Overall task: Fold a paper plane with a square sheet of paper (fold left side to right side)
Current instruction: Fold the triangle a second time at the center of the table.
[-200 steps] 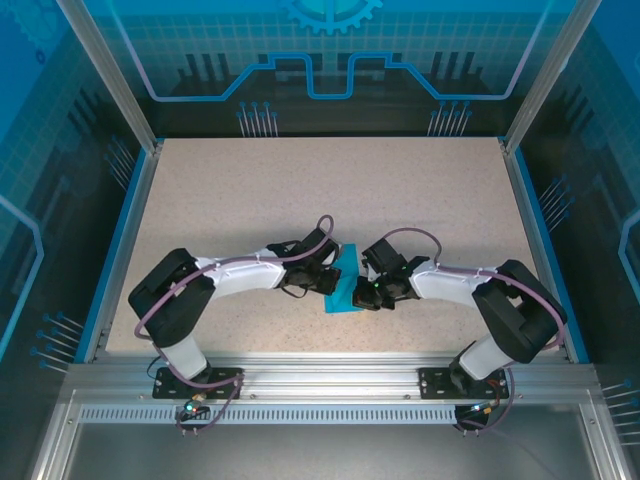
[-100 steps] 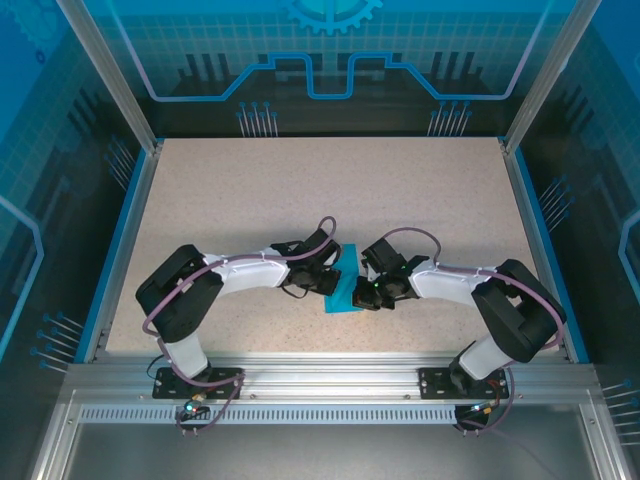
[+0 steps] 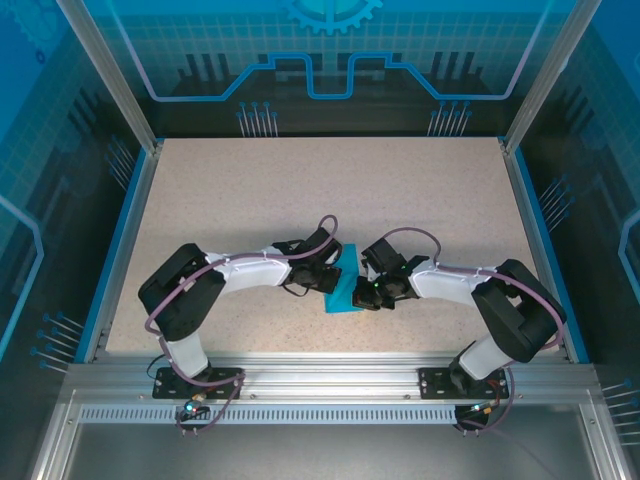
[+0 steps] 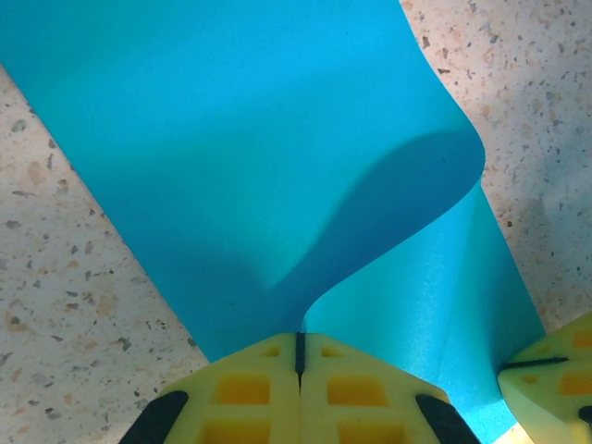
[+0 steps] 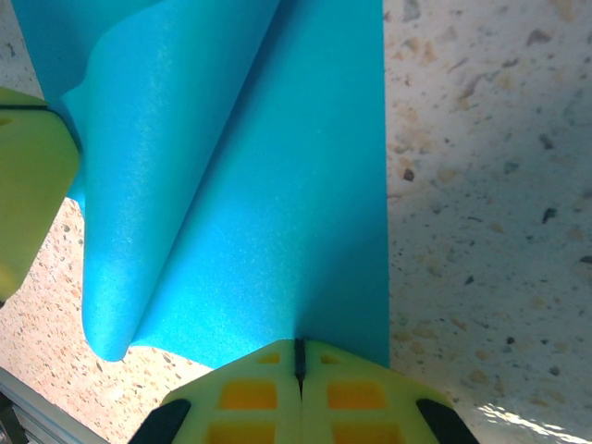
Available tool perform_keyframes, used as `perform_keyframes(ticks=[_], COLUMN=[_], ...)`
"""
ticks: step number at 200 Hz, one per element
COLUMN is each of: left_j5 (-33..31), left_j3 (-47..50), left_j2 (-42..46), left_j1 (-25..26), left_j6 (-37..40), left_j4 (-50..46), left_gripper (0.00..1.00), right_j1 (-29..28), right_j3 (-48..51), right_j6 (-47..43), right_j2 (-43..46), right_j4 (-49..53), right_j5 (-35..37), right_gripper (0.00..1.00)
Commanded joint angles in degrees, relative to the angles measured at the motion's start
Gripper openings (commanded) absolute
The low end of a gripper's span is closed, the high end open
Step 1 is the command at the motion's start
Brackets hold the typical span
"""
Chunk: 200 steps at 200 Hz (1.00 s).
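Note:
The square sheet of paper (image 3: 346,284) lies teal-blue on the table between both grippers, partly folded over itself. In the left wrist view the paper (image 4: 231,139) has a lifted, curling flap whose edge runs straight into the seam of my left gripper (image 4: 299,339), which is shut on it. My left gripper (image 3: 330,273) sits at the sheet's left side. My right gripper (image 5: 298,350) is shut, its tips resting on the flat layer of the paper (image 5: 277,185) near its straight right edge. From above, the right gripper (image 3: 369,290) is at the sheet's right side.
The speckled beige table (image 3: 300,190) stretches far behind the arms, framed by blue side rails (image 3: 128,230) and an aluminium bar (image 3: 330,372) at the near edge. A yellow finger of the other gripper (image 4: 550,388) intrudes at the lower right.
The left arm's elbow has shifted slightly right and up. Both grippers and the paper have stayed where they were.

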<state>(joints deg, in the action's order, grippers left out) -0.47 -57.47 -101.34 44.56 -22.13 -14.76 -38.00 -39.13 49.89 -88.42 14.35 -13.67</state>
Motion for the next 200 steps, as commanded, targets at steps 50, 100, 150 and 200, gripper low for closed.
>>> perform_keyframes(ticks=[50, 100, 150, 200], left_j5=[-1.8, -2.8, -3.1, -3.5], left_j3=[-1.8, -1.4, -1.3, -1.5], left_j2=[-1.3, -0.9, -1.0, -1.1], left_j1=[-0.5, -0.5, -0.5, -0.5], left_j6=[1.3, 1.4, 1.4, 1.6], left_j4=[-1.7, -2.0, -1.8, -1.8], left_gripper=[0.04, 0.04, 0.05, 0.05], right_j1=[-1.3, -1.3, -1.3, -1.3], right_j3=[-0.5, -0.6, -0.7, -0.9], right_j6=[-1.2, -1.2, -1.3, -1.2], right_j2=[-2.0, -2.2, -2.4, -2.5], right_j4=[4.7, 5.1, 5.2, 5.4], right_j5=[1.2, 1.3, 1.2, 1.3], right_gripper=[0.00, 0.00, 0.00, 0.00])
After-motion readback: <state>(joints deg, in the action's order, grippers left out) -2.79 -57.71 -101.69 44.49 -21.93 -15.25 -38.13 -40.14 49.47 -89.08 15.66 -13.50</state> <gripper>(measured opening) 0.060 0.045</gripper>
